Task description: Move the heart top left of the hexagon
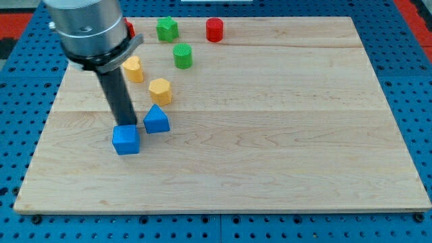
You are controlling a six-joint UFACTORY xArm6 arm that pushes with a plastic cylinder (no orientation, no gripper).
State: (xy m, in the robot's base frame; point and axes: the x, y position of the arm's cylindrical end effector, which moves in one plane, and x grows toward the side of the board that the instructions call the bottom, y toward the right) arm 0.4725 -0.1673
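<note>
A yellow heart block (133,69) lies at the upper left of the wooden board, just up and left of a yellow hexagon block (160,90). My tip (129,125) rests right behind a blue cube (126,140), touching or nearly touching its top edge. A blue triangular block (156,120) sits just right of my tip. The rod runs up from there, passing left of the heart.
A green block (167,29) and a red cylinder (214,30) sit near the view's top edge. A green cylinder (182,56) lies below them. A red block (129,28) peeks out behind the arm. The board (283,135) lies on a blue pegboard table.
</note>
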